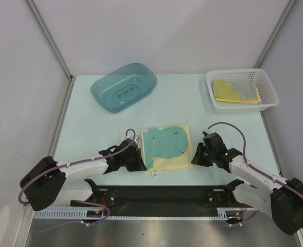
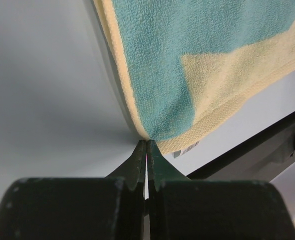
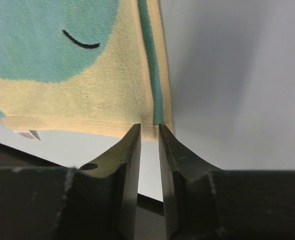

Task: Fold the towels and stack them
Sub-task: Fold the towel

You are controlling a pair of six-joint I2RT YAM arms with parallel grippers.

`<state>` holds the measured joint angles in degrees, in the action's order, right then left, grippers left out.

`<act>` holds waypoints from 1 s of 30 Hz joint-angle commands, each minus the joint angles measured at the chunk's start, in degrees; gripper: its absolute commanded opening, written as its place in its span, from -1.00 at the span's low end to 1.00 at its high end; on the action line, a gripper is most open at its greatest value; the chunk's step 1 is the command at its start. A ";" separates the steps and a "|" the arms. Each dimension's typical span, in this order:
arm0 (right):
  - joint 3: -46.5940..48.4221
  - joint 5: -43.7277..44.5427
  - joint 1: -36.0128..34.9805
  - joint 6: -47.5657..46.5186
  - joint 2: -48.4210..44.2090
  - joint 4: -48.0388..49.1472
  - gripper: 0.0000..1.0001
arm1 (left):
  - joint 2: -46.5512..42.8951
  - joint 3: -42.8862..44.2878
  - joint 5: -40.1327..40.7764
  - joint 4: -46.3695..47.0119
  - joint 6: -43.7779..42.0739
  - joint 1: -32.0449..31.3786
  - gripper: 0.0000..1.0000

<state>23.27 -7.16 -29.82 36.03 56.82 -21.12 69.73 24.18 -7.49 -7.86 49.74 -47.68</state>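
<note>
The cream-and-teal towel [image 1: 165, 148] lies flat on the tabletop [image 1: 89, 128], at the near middle, between my two arms.

Left gripper [image 2: 146, 145]: I read the jaws as closed, with only a hairline slit between them. The tips meet the towel's near-left corner. I cannot tell whether any cloth is caught in the slit.

Right gripper [image 3: 148, 129]: the jaws stand a narrow gap apart. The tips sit at the towel's near edge, close to its right corner, and the hem lies at the mouth of the gap. I cannot tell whether the fingers touch it.

Orientation: the towel is close to square, so I read no clear long axis. From the top camera it is turned slightly anticlockwise, its far edge rising toward the right. The teal figure runs left to right across the cloth.

Appearance: looped terry pile on a cream ground. A large rounded teal figure covers most of the upper face, with two small dark dots and a thin dark curved line near its right end. In the right wrist view a teal stripe runs along the right edge. The edges show more than one layer. A small white tag [image 1: 154, 174] sticks out from the near edge, toward the left corner.

Other items: a yellow towel [image 1: 228, 90] lies in the white mesh basket [image 1: 244, 106] at the far right. The teal tub [image 1: 124, 86] stands at the far left of centre, well apart from the cream-and-teal towel.
</note>
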 commanded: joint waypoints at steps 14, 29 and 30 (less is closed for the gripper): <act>2.57 5.84 -2.70 -1.05 5.15 2.85 -0.63 | -2.94 -0.02 1.77 -1.37 1.07 -0.57 -0.99; 15.66 7.15 -2.87 -6.15 1.37 -9.09 -1.00 | -6.01 13.51 4.59 -14.46 -1.22 -0.57 -0.99; 16.28 10.12 -2.78 -6.06 1.19 -9.89 -1.00 | -6.54 13.78 4.24 -14.38 -0.78 -0.92 -0.99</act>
<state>36.34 -1.43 -32.29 31.68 59.24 -25.87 65.69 34.22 -4.23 -19.14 49.47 -47.81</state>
